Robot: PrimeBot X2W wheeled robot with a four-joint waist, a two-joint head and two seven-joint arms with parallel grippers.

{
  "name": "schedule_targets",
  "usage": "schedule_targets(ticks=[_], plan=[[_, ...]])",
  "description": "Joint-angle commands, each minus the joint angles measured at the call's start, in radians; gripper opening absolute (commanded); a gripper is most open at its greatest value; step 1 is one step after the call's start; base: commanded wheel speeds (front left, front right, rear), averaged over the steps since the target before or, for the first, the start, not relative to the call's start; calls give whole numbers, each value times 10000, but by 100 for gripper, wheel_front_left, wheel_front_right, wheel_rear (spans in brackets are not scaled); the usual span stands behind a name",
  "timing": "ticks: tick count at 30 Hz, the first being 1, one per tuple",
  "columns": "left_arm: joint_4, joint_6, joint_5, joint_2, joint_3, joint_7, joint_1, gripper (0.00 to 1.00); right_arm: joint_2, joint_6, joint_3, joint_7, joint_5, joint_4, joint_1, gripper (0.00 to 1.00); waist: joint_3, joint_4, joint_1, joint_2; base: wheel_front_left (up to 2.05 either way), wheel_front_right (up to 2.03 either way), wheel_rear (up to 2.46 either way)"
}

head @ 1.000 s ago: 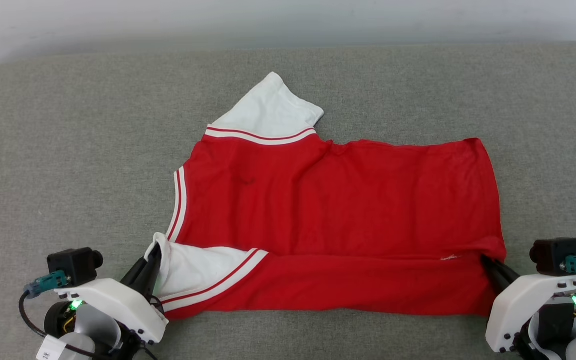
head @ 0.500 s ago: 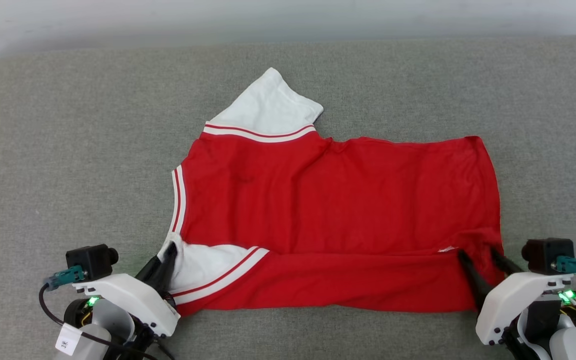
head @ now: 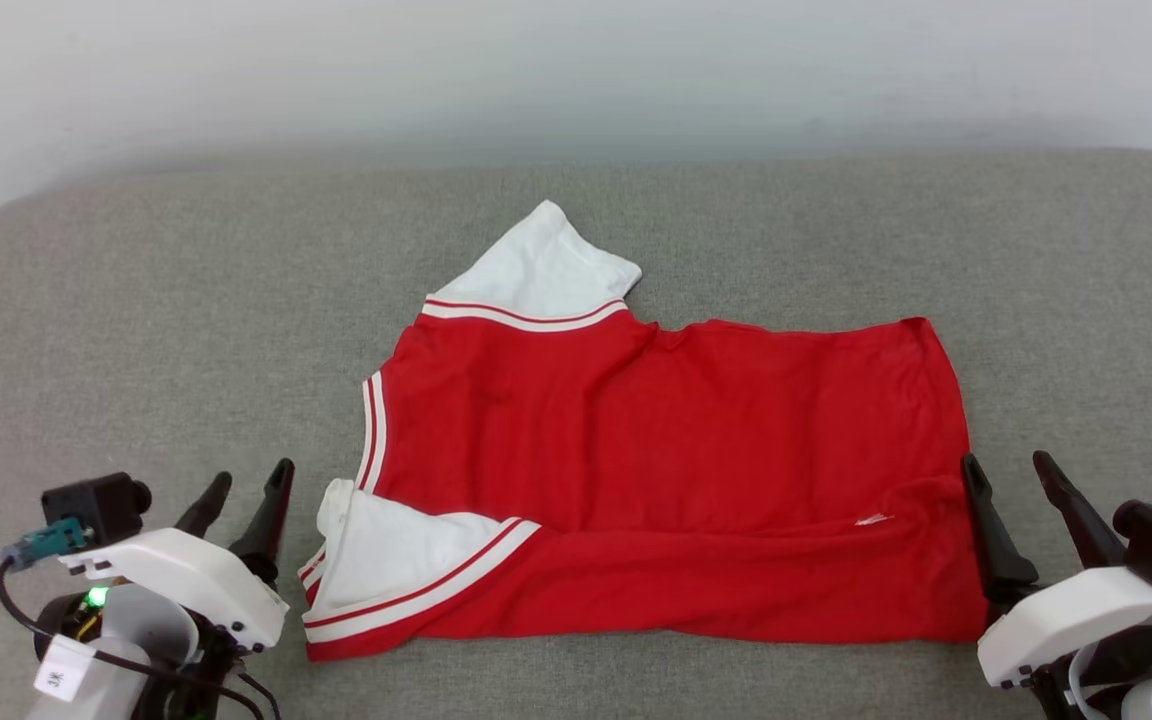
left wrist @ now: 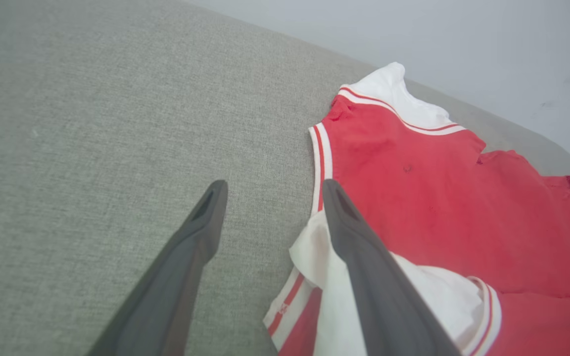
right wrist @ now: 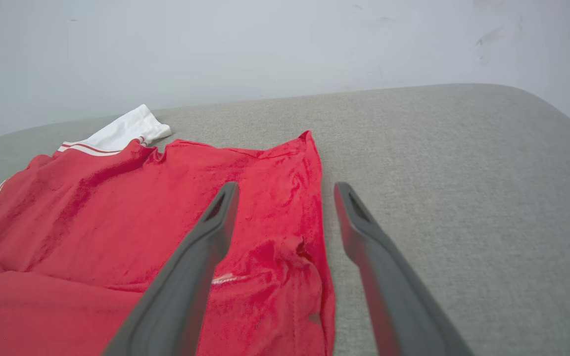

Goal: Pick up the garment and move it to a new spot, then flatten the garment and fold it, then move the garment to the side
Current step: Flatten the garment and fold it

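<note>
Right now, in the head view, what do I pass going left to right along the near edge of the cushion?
left gripper, open → folded-in white sleeve → red body of the garment → right gripper, open.

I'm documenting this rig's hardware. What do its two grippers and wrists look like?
The left gripper and right gripper each have two long, dark grey tapering fingers set in a white moulded shell. A black camera block with a teal connector sits on each wrist. The left wrist also shows a green light, a black cable and a white paper tag.
</note>
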State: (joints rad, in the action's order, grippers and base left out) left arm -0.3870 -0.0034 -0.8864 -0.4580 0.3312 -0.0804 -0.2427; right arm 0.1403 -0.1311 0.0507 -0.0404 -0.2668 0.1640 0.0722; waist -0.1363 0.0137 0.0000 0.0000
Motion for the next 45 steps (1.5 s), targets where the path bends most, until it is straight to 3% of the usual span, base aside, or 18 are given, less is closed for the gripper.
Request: schedule_targets(ticks=[1, 7, 14, 19, 24, 33, 34, 35, 38, 45], plan=[[282, 64, -87, -106, -82, 127, 132, 100, -94, 8, 43, -121, 112, -166, -210, 100, 169, 24, 0, 0, 0, 0, 0], [1717, 421, -482, -991, -224, 1544, 435, 100, -358, 8, 73, -72, 405, -1077, -637, 100, 355, 58, 0, 0, 0, 0, 0], [3305, 869, -1275, -2157, 20, 4294, 917, 100, -659, 8, 20, 191, 511, -1907, -992, 100, 344, 180, 0, 0, 0, 0, 0], [3810, 1322, -1918, -2533, 270, 5861, 1328, 100, -782, 8, -63, 303, 492, -2135, -1098, 100, 191, 339, 0, 0, 0, 0, 0], [3624, 1497, -2157, -2431, 591, 6506, 1495, 100, -853, 8, -125, 356, 389, -2168, -980, 100, -74, 536, 0, 0, 0, 0, 0], [1962, 1043, -1964, -1550, 1646, 7067, 892, 98, -900, 8, -95, 479, 260, -2049, -604, 100, -619, 733, 0, 0, 0, 0, 0], [1827, 936, -1947, -1386, 1812, 7145, 868, 35, -896, 8, -38, 505, 293, -2012, -562, 100, -634, 747, 0, 0, 0, 0, 0], [1731, 846, -1942, -1252, 1930, 7172, 847, 0, -897, 8, -8, 549, 302, -1995, -523, 100, -646, 756, 0, 0, 0, 0, 0], [1519, 693, -1938, -970, 2162, 7163, 820, 0, -898, 8, 132, 669, 294, -1960, -490, 100, -643, 747, 0, 0, 0, 0, 0], [1533, 627, -1556, -1173, 1828, 6273, 665, 0, -660, 8, 563, 1722, 50, -1803, -504, 100, -550, 619, 0, 0, 0, 0, 0]])
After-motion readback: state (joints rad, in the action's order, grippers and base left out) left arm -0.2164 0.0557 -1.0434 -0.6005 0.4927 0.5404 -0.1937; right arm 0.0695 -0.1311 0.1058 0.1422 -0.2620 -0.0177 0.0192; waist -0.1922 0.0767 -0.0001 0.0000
